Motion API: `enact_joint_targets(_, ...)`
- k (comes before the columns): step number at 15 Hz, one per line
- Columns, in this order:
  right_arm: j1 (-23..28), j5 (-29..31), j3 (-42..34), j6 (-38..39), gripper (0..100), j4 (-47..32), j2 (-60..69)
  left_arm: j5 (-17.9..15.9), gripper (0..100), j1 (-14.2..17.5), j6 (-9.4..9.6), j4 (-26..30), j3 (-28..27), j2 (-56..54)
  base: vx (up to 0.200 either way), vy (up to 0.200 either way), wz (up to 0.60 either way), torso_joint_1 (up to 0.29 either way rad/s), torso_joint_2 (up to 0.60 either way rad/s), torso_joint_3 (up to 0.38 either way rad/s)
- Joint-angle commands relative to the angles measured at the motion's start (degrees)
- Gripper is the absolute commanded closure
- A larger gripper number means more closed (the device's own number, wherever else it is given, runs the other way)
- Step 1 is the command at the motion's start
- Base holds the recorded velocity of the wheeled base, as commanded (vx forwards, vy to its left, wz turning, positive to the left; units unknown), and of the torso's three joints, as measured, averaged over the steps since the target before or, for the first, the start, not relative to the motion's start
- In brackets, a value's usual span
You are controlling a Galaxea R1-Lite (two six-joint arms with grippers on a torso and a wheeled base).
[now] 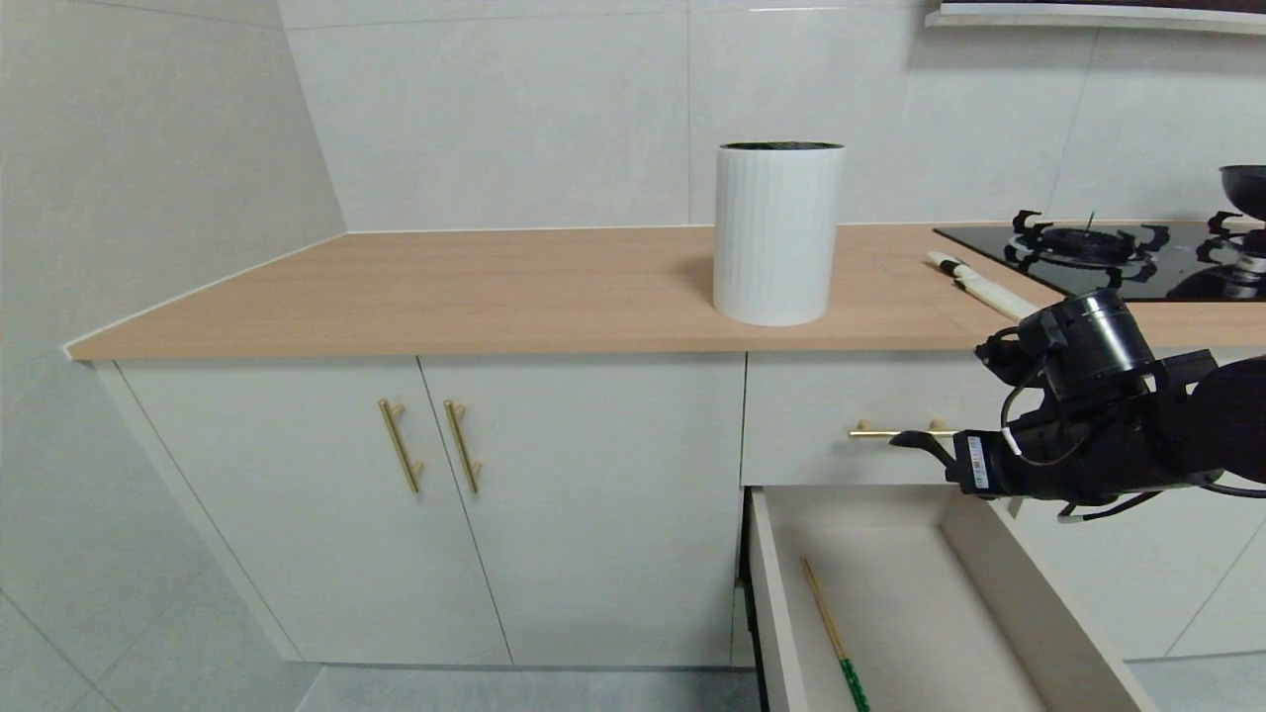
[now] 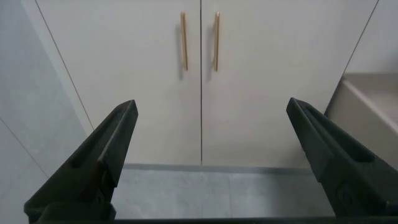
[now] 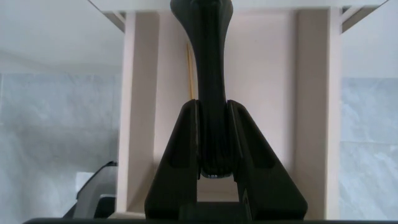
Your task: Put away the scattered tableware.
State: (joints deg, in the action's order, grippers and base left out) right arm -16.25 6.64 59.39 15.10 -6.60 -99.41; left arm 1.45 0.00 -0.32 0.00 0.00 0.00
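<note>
My right gripper (image 1: 974, 465) hangs over the open drawer (image 1: 767, 593), shut on a black utensil (image 1: 915, 441) whose broad end pokes out toward the cabinet front. In the right wrist view the fingers (image 3: 186, 137) clamp this black utensil (image 3: 208, 37) above the drawer (image 3: 144, 93). A chopstick with a green end (image 1: 829, 623) lies on the drawer floor; the same chopstick (image 3: 189, 68) shows beside the utensil. A cream-coloured utensil (image 1: 979, 287) lies on the counter by the stove. My left gripper (image 2: 211, 109) is open and holds nothing, facing the cabinet doors low down.
A tall white ribbed canister (image 1: 778, 232) stands on the wooden counter (image 1: 445, 287). The black gas stove (image 1: 1118, 257) takes up the counter's right end. Double cabinet doors with gold handles (image 2: 200, 74) are to the left of the drawer. A closed drawer's gold handle (image 1: 895, 431) is just behind the utensil.
</note>
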Motion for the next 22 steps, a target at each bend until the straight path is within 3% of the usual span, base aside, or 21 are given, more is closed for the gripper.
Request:
enact_joint_targets(1, 0.0, -0.1, 0.0, 0.0, 100, 0.0, -0.3, 0.0, 0, 0.0, -0.03, 0.0, 0.0, 0.0, 0.000, 0.000, 0.00, -0.149, 0.45, 0.295)
enact_joint_targets(6, 0.1, -0.1, 0.0, 0.0, 100, 0.0, -0.5, 0.0, 0, 0.0, -0.03, 0.0, 0.0, 0.0, 0.000, 0.000, 0.00, -0.103, 0.42, 0.305)
enact_joint_targets(15, 0.1, 0.4, 0.3, -1.0, 100, 0.3, -4.3, 0.0, 0, 0.0, -0.03, 0.0, 0.0, 0.0, 0.000, 0.000, 0.00, -0.009, 0.04, 0.025)
enact_joint_targets(19, 1.5, 0.3, 0.5, -1.0, 100, 8.4, -12.1, 0.0, 0, 0.0, -0.03, 0.0, 0.0, 0.0, 0.000, 0.000, 0.00, 0.000, 0.00, 0.000)
enact_joint_targets(22, 2.7, 0.4, 1.0, -1.1, 100, 9.8, -19.2, 0.0, 0, 0.0, -0.03, 0.0, 0.0, 0.0, 0.000, 0.000, 0.00, 0.000, 0.00, 0.000)
